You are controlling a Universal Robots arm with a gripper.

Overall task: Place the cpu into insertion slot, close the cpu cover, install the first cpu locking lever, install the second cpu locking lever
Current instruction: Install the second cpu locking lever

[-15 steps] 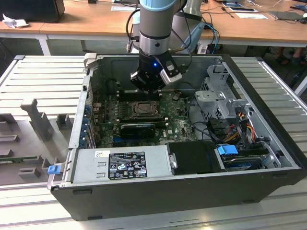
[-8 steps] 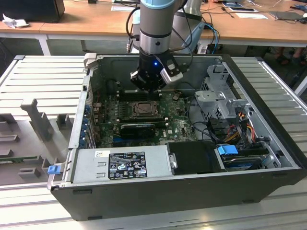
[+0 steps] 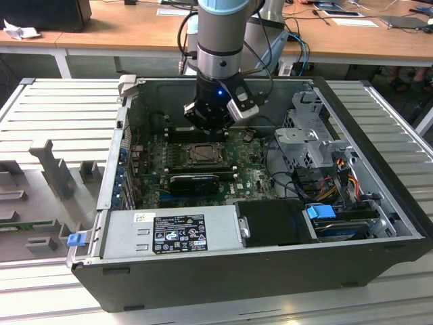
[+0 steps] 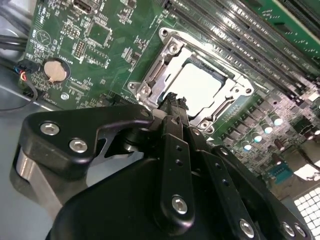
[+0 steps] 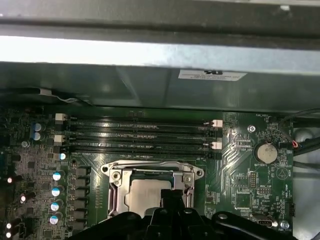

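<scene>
**A:** Where is the chip right now?

**B:** The cpu, a flat pale silver-beige square, lies seated inside the insertion slot, the dark-framed square socket on the green motherboard. In the first wrist view it sits just in from the board's memory-slot edge, beside the row of long black memory slots.

**A:** And the lid over it?

**B:** The cpu cover, a thin silvery metal frame with a large central window, looks to lie flat around the chip, its window showing the pale top. I would judge it already lowered. Whether the locking levers are latched I cannot tell.

**A:** How does the tool stand to it?

**B:** The black two-fingered gripper hangs directly above the socket, near the socket edge that faces away from the memory slots. In both wrist views its fingertips come together into one narrow point, nothing between them, so it is closed and empty-handed. The tip looks close to the frame's edge; whether it touches I cannot say.

**A:** So the thing lies which way from the tool?

**B:** Straight below and slightly toward the memory slots. In the exterior view the gripper stands over the socket in the middle of the open grey computer case.
</scene>
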